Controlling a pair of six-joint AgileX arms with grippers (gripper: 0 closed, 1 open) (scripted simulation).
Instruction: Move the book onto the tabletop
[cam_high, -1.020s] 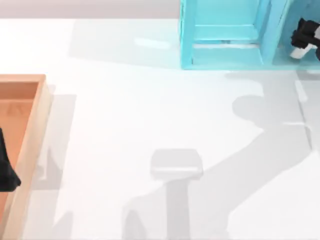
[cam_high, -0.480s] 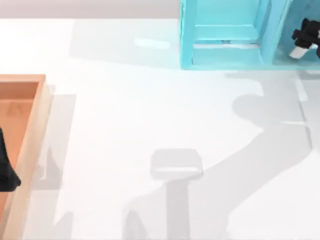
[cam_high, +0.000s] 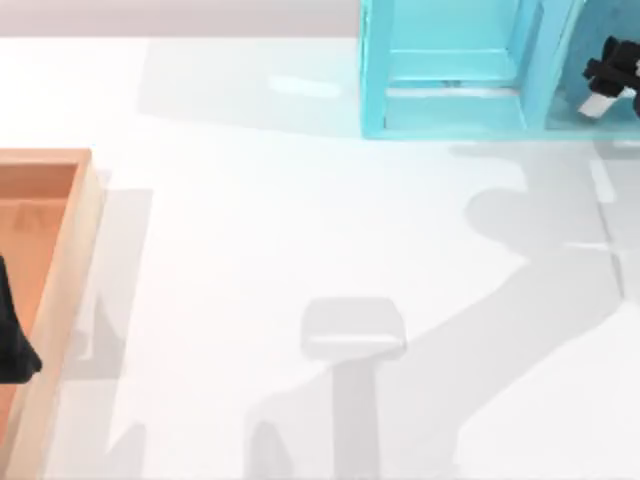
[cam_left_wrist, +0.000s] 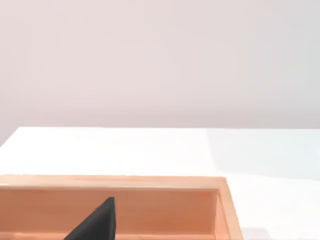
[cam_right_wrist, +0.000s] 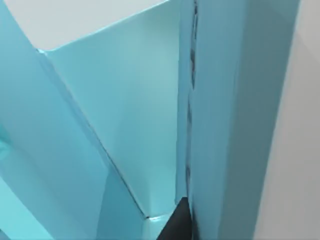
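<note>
**Operator:** Along the left edge, what hems you in?

**Me:** At that side sits the wooden tray (cam_high: 62, 250), its raised rim running down the tabletop's (cam_high: 250, 220) left border. My left gripper (cam_high: 12, 340) hangs over the tray's inside, low against the edge of the top view. I cannot tell how wide it is set. From the left wrist, the tray's far rim crosses in front of me, with bare white surface beyond it.

**Operator:** And the middle?

**Me:** Wide, glossy white from the tray's rim across to the right edge. Only grey shadows of my arms lie on it, so there is plenty of flat room.

**Operator:** Then the right?

**Me:** The light-blue shelf (cam_high: 450, 100) stands at the far edge, right of centre, its upright walls splitting it into compartments. My right gripper (cam_high: 610, 78) is reached into the rightmost compartment, close to the dividing wall. Whether it is spread, closed or holding anything, I cannot tell.

**Operator:** Where is the book?

**Me:** I cannot say for sure. The right wrist view has blue faces pressed close on both sides. A dark seam runs down beside one slab, and I cannot tell whether that slab is book or shelf wall.
</note>
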